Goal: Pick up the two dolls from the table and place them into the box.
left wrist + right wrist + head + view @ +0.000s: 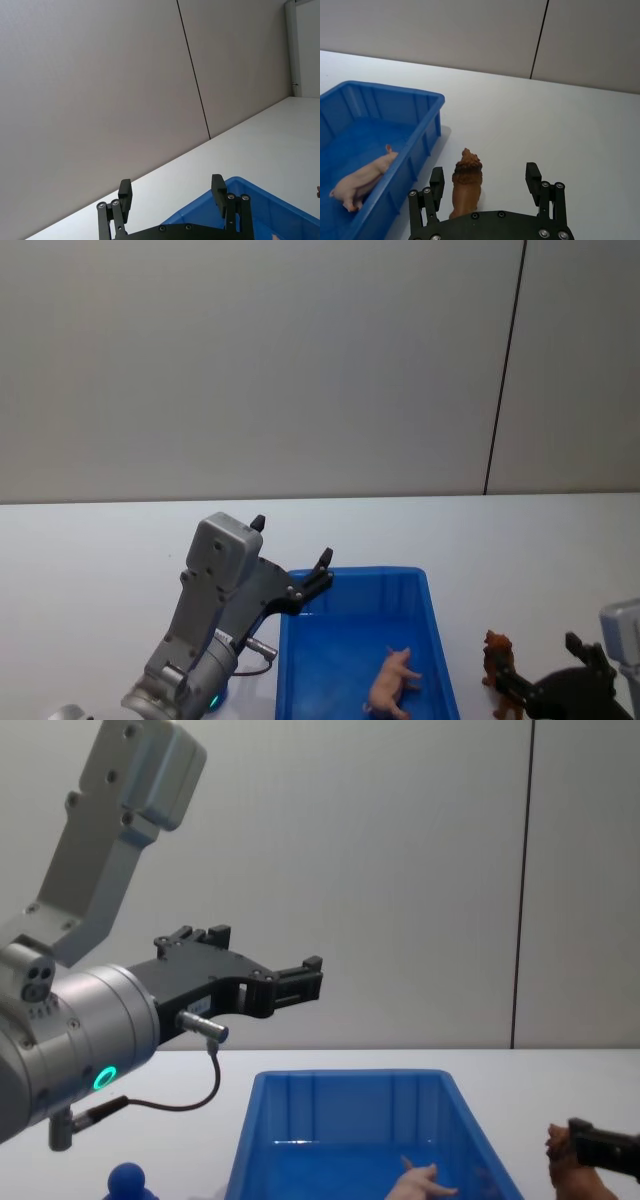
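Pink doll point(395, 683) lying in box point(350, 585); claws apart, right gripper point(485, 175) straddling brown doll point(466, 182) at box's 3 o'clock, left gripper point(292, 540) idling at 10.

A plain grey matt wall of flat panels point(250, 370) rises behind the far edge of the white table point(100, 540). A thin dark vertical seam point(505, 370) between two panels runs down to that far edge, right of its middle. The left wrist view shows a pale vertical strip of trim point(289, 47) where the wall ends, near the table's far right corner, with a lighter surface beyond it. In the chest view a small blue plastic object with a round knob on top point(125, 1182) stands towards the table's near left corner; its lower part is cut off by the frame.
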`<state>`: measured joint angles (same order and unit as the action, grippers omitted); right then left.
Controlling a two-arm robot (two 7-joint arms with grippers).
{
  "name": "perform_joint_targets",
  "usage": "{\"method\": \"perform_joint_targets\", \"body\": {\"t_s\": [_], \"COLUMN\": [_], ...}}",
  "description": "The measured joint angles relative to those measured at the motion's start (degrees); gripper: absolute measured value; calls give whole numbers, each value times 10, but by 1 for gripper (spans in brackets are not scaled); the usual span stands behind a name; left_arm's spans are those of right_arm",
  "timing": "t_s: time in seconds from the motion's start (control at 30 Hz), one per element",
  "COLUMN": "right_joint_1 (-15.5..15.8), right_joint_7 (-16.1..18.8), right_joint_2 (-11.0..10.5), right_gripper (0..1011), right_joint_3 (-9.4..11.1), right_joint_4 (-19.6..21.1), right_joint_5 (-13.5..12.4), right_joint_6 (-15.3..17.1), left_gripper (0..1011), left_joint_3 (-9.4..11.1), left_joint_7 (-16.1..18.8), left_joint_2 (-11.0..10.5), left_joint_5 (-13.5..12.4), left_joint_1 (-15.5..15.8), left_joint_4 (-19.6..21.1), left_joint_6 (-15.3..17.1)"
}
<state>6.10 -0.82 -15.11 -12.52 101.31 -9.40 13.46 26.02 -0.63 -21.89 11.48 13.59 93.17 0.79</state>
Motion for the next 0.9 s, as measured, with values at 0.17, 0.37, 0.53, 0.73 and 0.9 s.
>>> {"method": "perform_joint_targets", "body": {"t_s": [0.17, 0.37, 0.53, 0.73, 0.9], "right_joint_1": [5, 8, 6, 1, -4], "right_joint_7": [-3, -2, 3, 13, 20], "right_joint_2": [-2, -1, 3, 9, 16], "right_gripper": [1001, 1001, 1001, 1001, 960], "right_joint_3": [2, 3, 2, -1, -4], "right_joint_4": [-5, -15, -26, -41, -54], "right_joint_5": [-4, -6, -6, -4, -3], "right_joint_6": [2, 3, 3, 1, -1], "left_gripper": [1001, 1001, 1001, 1001, 1001], "left_joint_3": [0, 0, 0, 0, 0], "left_joint_7": [0, 0, 0, 0, 0], "left_joint_2": [0, 0, 0, 0, 0], "left_joint_5": [0, 0, 0, 0, 0], "left_joint_1": [0, 0, 0, 0, 0], "left_joint_4": [0, 0, 0, 0, 0], "left_joint_6": [0, 0, 0, 0, 0]}}
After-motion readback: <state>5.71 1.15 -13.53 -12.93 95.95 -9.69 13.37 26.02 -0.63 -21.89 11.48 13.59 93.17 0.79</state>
